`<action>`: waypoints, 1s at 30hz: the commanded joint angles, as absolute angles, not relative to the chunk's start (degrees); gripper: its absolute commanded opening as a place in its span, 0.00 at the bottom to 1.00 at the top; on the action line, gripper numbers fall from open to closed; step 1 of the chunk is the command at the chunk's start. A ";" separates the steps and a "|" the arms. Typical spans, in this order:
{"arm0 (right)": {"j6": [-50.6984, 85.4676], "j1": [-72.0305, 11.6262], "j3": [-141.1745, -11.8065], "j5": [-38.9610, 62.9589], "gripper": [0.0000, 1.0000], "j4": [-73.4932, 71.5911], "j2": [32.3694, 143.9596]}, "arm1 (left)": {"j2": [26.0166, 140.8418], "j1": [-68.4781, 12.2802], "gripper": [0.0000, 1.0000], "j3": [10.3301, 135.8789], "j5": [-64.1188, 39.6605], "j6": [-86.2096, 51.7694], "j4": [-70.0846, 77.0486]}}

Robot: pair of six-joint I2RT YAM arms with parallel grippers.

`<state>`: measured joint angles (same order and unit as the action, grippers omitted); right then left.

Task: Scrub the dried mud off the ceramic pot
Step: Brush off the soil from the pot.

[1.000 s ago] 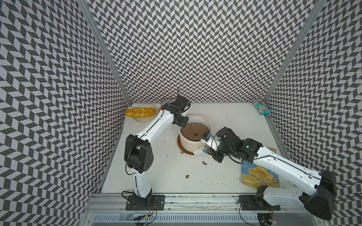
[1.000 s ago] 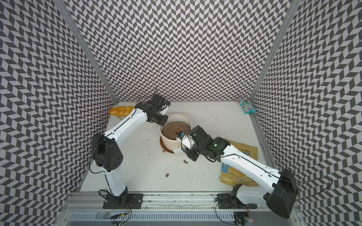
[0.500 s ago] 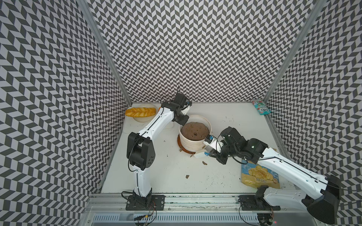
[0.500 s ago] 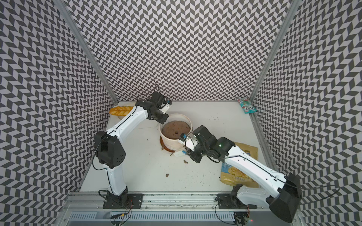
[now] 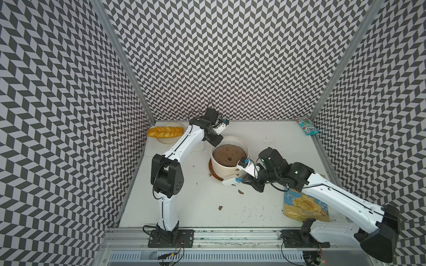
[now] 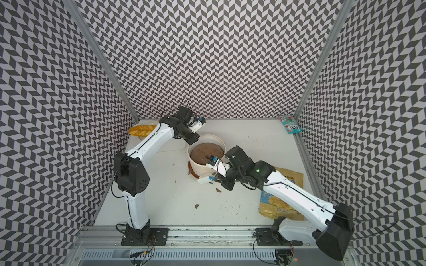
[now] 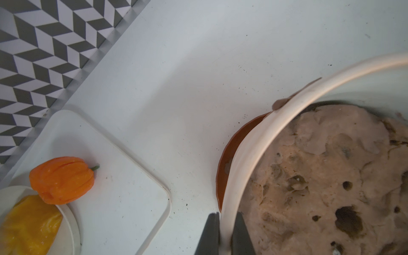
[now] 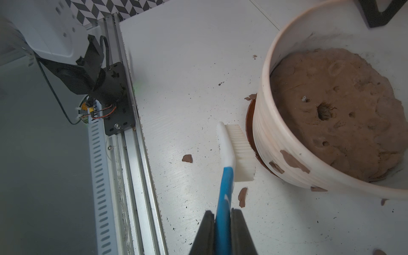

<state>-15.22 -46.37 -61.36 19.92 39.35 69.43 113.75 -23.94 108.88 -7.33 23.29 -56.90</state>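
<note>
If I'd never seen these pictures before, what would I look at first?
The big cream ceramic pot full of brown soil stands mid-table on an orange-brown saucer. The left gripper pinches its rim; the right gripper holds a blue-and-white brush, bristles turned toward the pot's ribbed wall. Patches of dried mud stick to that wall.

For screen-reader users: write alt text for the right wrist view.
The right end effector grips a blue-and-white brush, bristles at the base of the ribbed ceramic pot. Dried mud patches cling to its wall; loose flakes lie on the white table.
</note>
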 commanded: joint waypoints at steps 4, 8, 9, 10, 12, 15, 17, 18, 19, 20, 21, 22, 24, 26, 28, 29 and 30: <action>-15.43 -46.57 -62.41 26.18 0.00 32.17 69.12 | 116.02 -23.79 0.07 113.00 -14.32 31.58 -57.23; -15.42 -46.49 -61.92 27.73 0.00 30.42 69.40 | 118.10 -23.74 0.08 116.83 -17.65 33.66 -59.57; -15.39 -46.45 -61.93 28.01 0.00 30.27 69.58 | 118.31 -23.80 0.08 117.21 -18.25 33.99 -59.55; -15.43 -46.49 -61.98 28.01 0.00 30.24 69.89 | 118.46 -23.77 0.09 117.53 -18.54 34.15 -59.54; -15.52 -46.41 -62.05 27.36 0.00 30.35 70.37 | 118.91 -23.69 0.10 118.09 -18.50 34.19 -59.78; -15.55 -46.12 -62.01 27.00 0.00 30.45 70.51 | 119.46 -23.72 0.14 119.31 -17.57 33.25 -60.54; -15.56 -46.06 -61.73 27.11 0.00 30.24 70.36 | 119.46 -23.72 0.22 120.15 -15.56 31.02 -60.75; -15.56 -46.01 -61.57 27.15 0.00 30.24 70.35 | 119.32 -23.60 0.25 120.60 -15.35 29.93 -60.87; -15.56 -45.97 -61.36 26.99 0.00 30.23 70.23 | 119.10 -23.43 0.28 121.00 -15.26 29.09 -60.76; -15.53 -45.89 -61.28 26.93 0.00 30.27 70.15 | 118.73 -23.34 0.31 121.18 -14.55 27.84 -60.35; -15.65 -45.88 -61.10 26.83 0.00 30.38 70.04 | 118.09 -23.32 0.35 120.95 -13.62 26.45 -59.53; -15.65 -45.80 -60.94 26.86 0.00 30.41 69.83 | 117.49 -23.23 0.38 120.72 -12.71 25.18 -59.20; -15.56 -45.70 -60.32 27.02 0.00 30.14 69.23 | 116.26 -23.29 0.45 120.48 -11.22 21.83 -59.00; -15.36 -45.62 -59.81 26.95 0.00 29.73 68.60 | 114.54 -23.29 0.51 118.79 -9.56 17.36 -58.10; -14.97 -45.53 -59.59 26.87 0.00 29.33 68.31 | 112.45 -23.24 0.54 116.72 -8.91 12.88 -57.76; -14.82 -45.53 -59.40 27.03 0.00 28.97 68.10 | 111.29 -23.27 0.55 115.14 -7.77 10.16 -57.33; -14.48 -45.53 -59.11 27.32 0.00 28.52 67.90 | 110.36 -23.37 0.55 114.24 -6.50 7.86 -57.60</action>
<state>-15.11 -45.82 -59.66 26.15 32.99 70.11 115.31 -23.49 115.90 -9.65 16.64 -58.83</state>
